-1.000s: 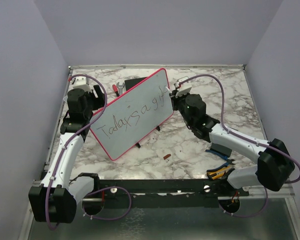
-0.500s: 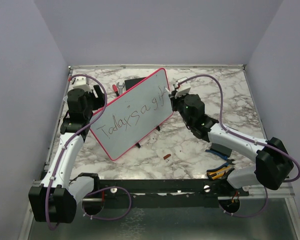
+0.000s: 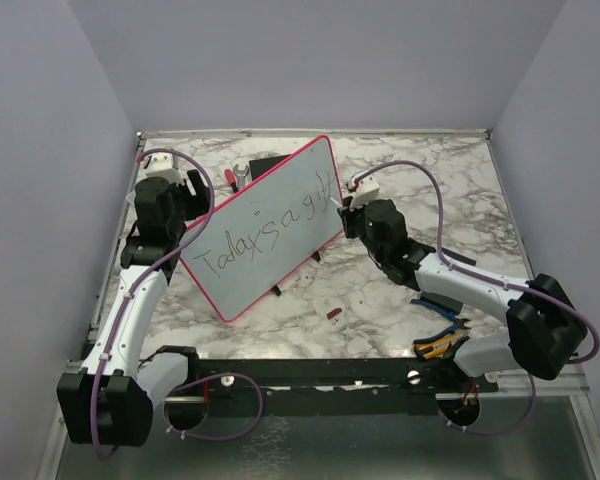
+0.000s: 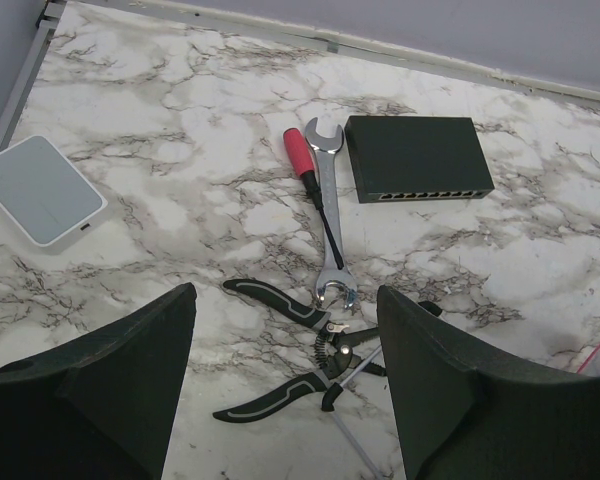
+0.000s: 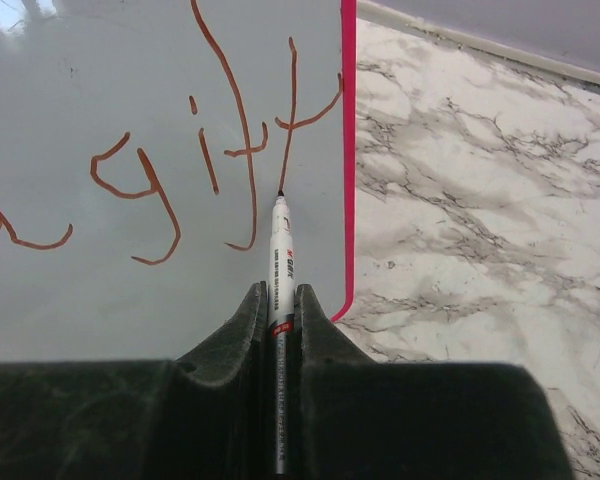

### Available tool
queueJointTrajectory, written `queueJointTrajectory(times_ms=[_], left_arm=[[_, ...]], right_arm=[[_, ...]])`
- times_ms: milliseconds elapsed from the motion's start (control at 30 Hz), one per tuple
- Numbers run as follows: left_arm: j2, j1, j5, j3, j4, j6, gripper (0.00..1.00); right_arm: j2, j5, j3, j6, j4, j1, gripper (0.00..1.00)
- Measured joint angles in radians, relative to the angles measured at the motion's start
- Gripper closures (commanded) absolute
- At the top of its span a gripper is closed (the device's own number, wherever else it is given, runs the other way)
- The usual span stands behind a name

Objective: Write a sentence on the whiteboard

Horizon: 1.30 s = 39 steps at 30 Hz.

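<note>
Locate the large rectangular whiteboard with glossy grey-white face and thin pink-red frame (image 3: 280, 200), propped tilted on the marbled tabletop (image 3: 380, 300) between the 2 arms. Read the thin dark handwritten sentence (image 3: 265, 228) running along its length: "Today's a gift".

Note the right gripper (image 5: 281, 292) clamped shut on a slim white marker pen (image 5: 280, 262), with the tip at the foot of the final "t", just inside the frame's right edge (touching or barely lifted: cannot tell).

Compare with 1 second ago: right wrist drawn down along the board's end, consistent with the closing downstroke.

Note the left gripper (image 4: 285, 300) spread wide, gripping nothing, parked behind the board's left end, unmoved.

Treat the lettering as probably complete, with only lifting the pen clear left to do.
</note>
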Motion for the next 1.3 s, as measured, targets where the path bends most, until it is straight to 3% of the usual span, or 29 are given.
queueJointTrajectory(times_ms=[600,900,1300], left_arm=[[0.0,0.0,0.0,0.0,0.0,0.0,0.26],[0.0,0.0,0.0,0.0,0.0,0.0,0.26],[-0.001,-0.001,0.0,0.0,0.0,0.0,0.26]], right_arm=[[-0.003,0.045,-0.008,0.014,-0.05,0.0,0.99],[-0.081,0.068,-0.008,0.014,-0.05,0.0,0.99],[-0.046,0.08,-0.008,0.014,-0.051,0.0,1.0]])
